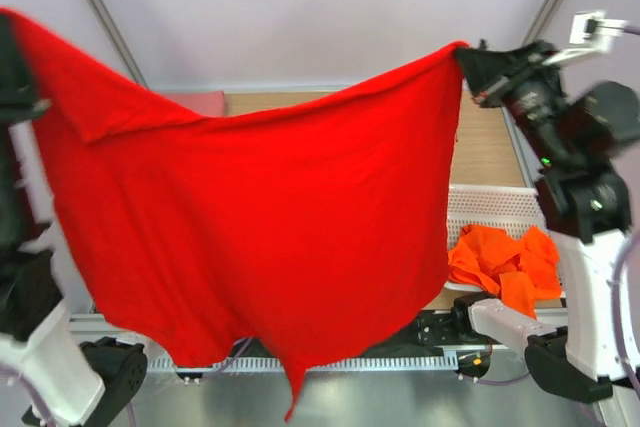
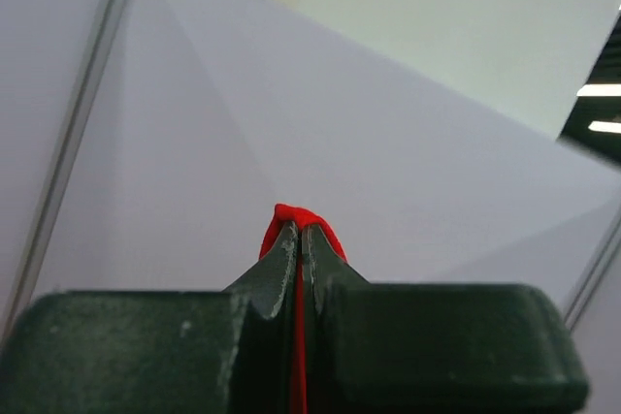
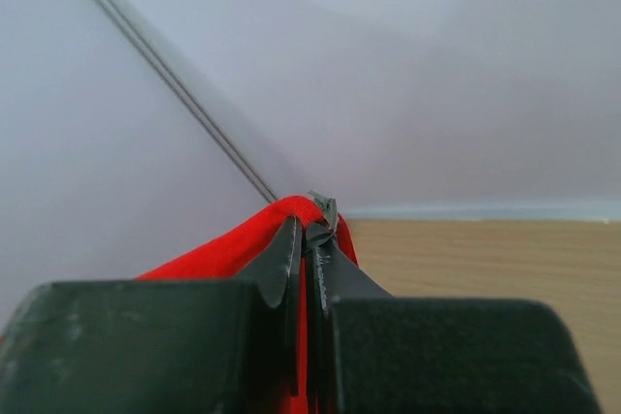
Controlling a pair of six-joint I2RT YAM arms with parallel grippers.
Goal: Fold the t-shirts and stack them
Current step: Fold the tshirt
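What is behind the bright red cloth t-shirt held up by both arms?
Above its sagging top edge show a strip of wooden table and a corner of salmon pink cloth. The rest of the table behind the bright red t-shirt is covered and cannot be seen.

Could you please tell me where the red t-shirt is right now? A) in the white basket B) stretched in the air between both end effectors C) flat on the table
B: the red t-shirt hangs spread out, with the left end effector and right end effector each shut on its cloth.
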